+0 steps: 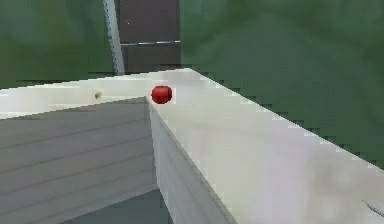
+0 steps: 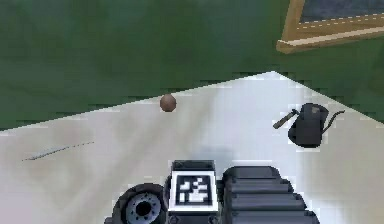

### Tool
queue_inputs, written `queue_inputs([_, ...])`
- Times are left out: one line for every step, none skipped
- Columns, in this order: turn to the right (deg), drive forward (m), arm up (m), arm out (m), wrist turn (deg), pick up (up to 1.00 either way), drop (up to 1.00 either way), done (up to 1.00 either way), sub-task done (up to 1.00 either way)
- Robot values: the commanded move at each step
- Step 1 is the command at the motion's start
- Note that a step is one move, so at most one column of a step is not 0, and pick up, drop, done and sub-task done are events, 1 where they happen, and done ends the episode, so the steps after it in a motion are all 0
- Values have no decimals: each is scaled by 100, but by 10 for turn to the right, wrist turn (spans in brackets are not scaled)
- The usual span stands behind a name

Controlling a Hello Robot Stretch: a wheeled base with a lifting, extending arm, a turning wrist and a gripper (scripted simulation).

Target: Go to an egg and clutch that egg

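Egg (image 2: 168, 102): small brown rounded blob on white counter (image 2: 90, 135), toward far edge; dark kettle (image 2: 308, 125) well right. Forward view adds red round thing (image 1: 161, 94) at counter corner. My pincer (image 2: 140, 207) at near edge, fingers indistinct: cannot tell grip or load.

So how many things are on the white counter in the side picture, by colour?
Brown: 1, the round thing
Dark: 2, the kettle and a thin stick-like thing
Total: 3

No words or numbers can be read; the white square (image 2: 195, 190) bears only black block marks.
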Motion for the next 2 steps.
queue_inputs([0, 0, 0, 46, 0, 0, 0, 0, 0])
queue_inputs([0, 0, 0, 0, 450, 0, 0, 0, 0])
